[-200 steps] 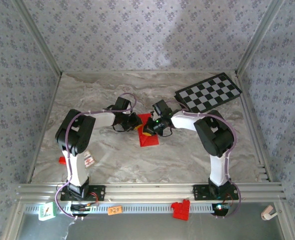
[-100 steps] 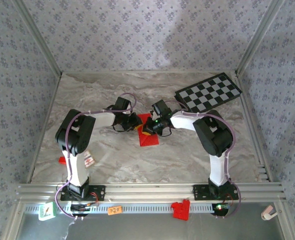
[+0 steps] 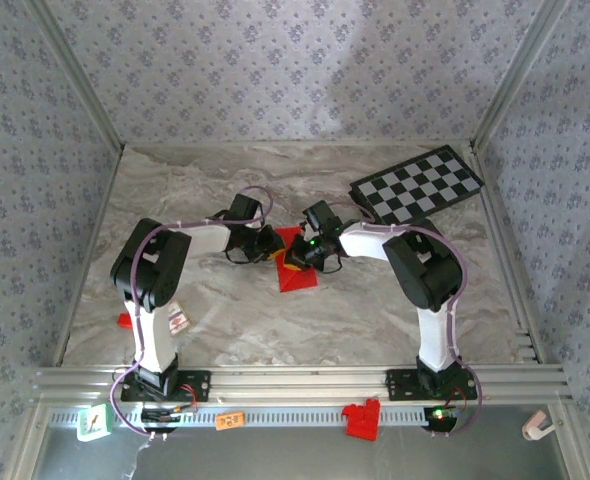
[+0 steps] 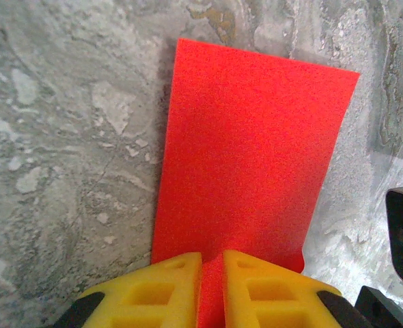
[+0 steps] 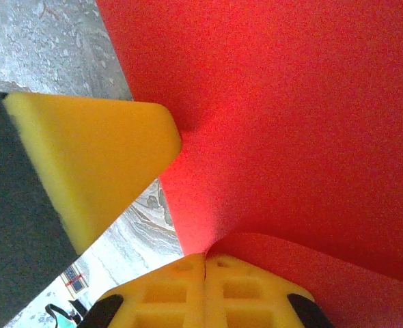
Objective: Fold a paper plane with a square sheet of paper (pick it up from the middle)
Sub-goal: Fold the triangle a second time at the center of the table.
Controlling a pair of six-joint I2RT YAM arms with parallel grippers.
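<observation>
Checkered board [image 3: 417, 187] well beyond red paper [image 3: 297, 277]

**Legible markings: none I can read**

1. Green card [image 3: 93, 424], near rail [image 3: 295, 412]: dark mark, too small to read.
2. Orange tag [image 3: 230, 420], same rail: print unreadable.
3. White card [image 3: 178, 320], on my table [image 3: 225, 190]: red print, blurred.

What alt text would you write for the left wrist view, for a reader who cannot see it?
Two yellow fingers of the left gripper sit open over the near end of a sheet of red paper, grey marbled table behind it.
</observation>
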